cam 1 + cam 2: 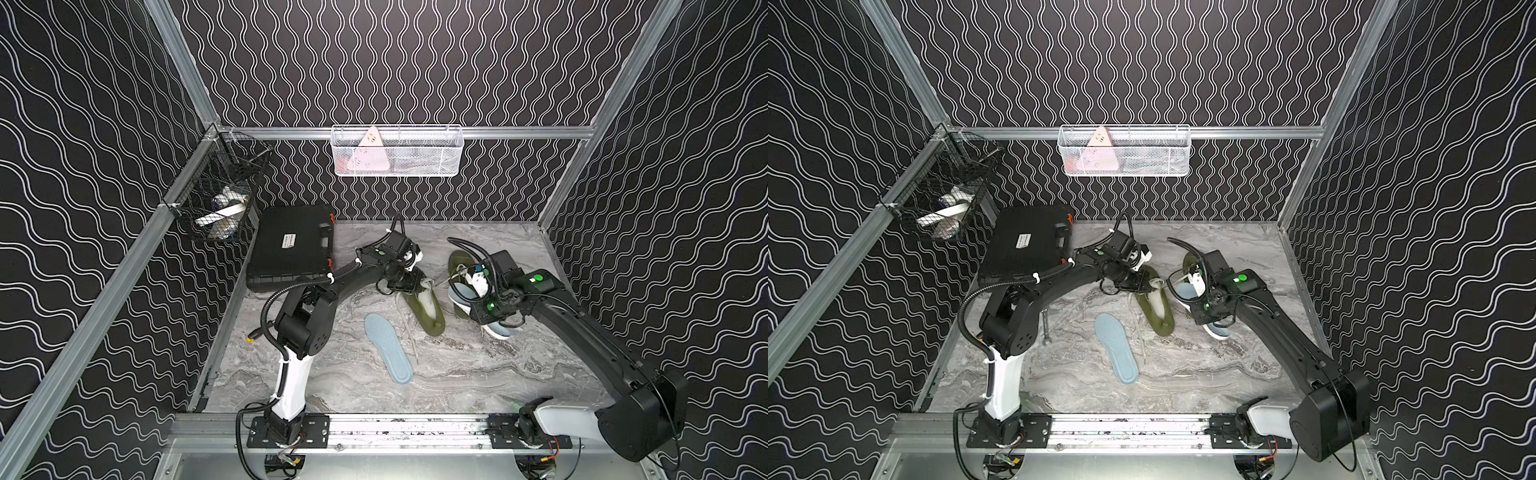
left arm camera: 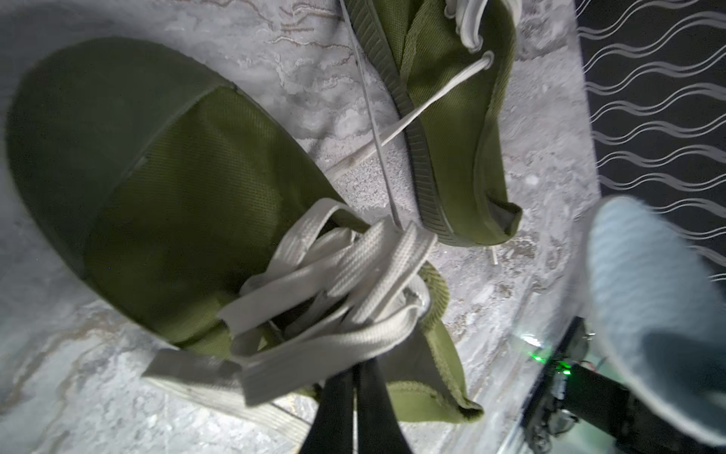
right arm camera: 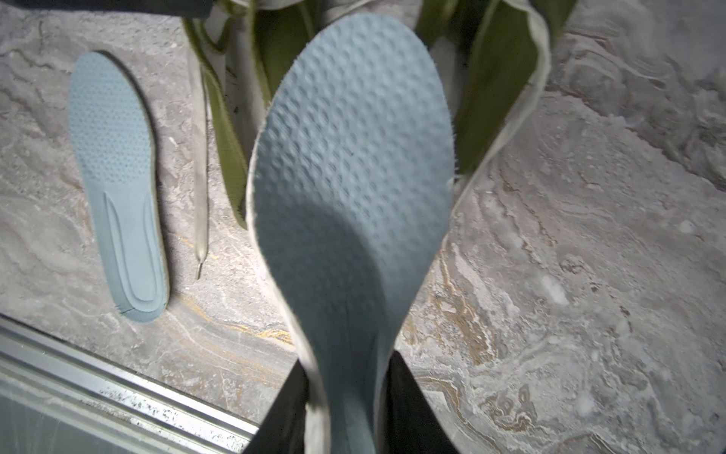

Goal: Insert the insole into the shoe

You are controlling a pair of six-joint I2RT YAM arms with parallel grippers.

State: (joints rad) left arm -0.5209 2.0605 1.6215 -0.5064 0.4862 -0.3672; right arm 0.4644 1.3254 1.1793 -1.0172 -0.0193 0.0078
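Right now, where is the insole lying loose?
In both top views the loose insole lies flat on the table, just left of the nearer olive shoe, a lace between them.

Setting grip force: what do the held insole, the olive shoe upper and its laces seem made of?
Held insole: likely soft foam, matte blue-grey; dimpled face, fuzzy edge.
Shoe upper: woven fabric, maybe canvas, matte olive; fine weave shows.
Laces: flat woven tape, off-white; ribbed texture.
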